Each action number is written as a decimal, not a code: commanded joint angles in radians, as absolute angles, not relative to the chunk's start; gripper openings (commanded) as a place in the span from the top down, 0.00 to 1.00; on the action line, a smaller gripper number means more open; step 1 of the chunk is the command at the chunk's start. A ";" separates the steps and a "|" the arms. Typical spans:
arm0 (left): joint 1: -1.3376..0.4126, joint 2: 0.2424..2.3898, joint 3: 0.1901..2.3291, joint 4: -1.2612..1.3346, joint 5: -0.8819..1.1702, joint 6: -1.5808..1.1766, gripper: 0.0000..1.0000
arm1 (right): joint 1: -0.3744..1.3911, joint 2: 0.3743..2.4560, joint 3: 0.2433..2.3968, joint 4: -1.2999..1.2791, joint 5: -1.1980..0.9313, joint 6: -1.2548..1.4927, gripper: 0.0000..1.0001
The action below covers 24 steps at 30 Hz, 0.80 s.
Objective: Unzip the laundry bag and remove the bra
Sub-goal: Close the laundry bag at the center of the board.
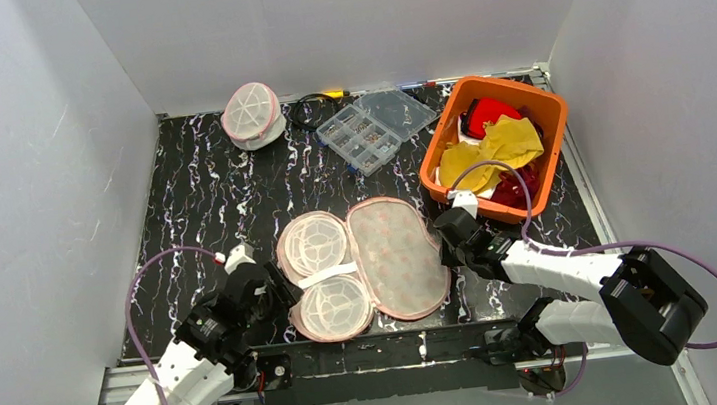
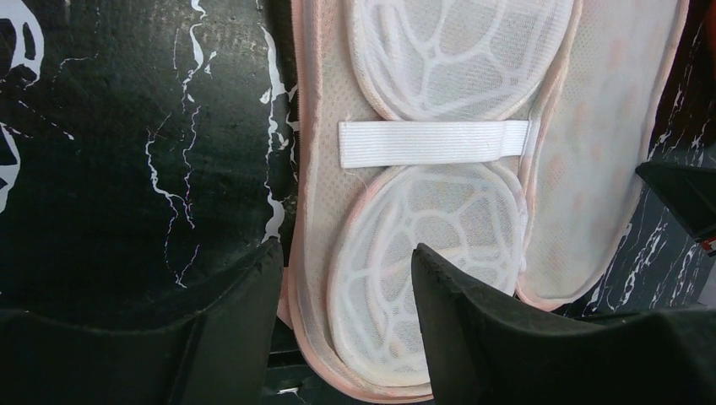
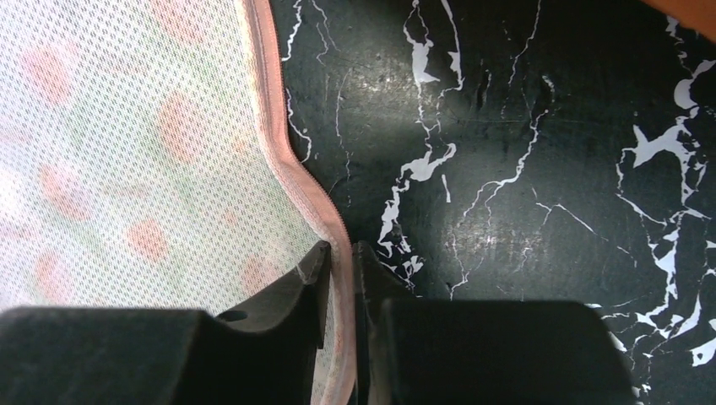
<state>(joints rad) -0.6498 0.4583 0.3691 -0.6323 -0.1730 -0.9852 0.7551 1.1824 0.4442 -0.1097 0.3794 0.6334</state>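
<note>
The round dome laundry bag (image 1: 252,113), white mesh with a pink rim, stands at the back left, far from both grippers. A second, peanut-shaped mesh bag (image 1: 397,254) lies opened flat in the middle. Its left half (image 2: 422,211) has two ribbed cups and a white elastic strap (image 2: 431,142). My left gripper (image 1: 274,297) is open, its fingers astride the near cup's edge (image 2: 346,253). My right gripper (image 1: 443,229) is shut on the open bag's pink zip rim (image 3: 291,181) at its right edge (image 3: 339,249). Pink spots show through the right half's mesh (image 3: 127,143). No bra shows clearly.
An orange bin (image 1: 551,112) of red and yellow cloth stands at the back right, just beyond my right gripper. A clear compartment box (image 1: 375,125) lies open at the back centre, with a black cable (image 1: 303,113) beside it. White walls enclose the black marbled table (image 1: 204,209).
</note>
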 commanded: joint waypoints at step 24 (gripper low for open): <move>-0.647 0.690 0.463 -0.568 -0.140 -0.893 0.49 | 0.749 0.752 0.544 -0.524 0.344 0.728 0.99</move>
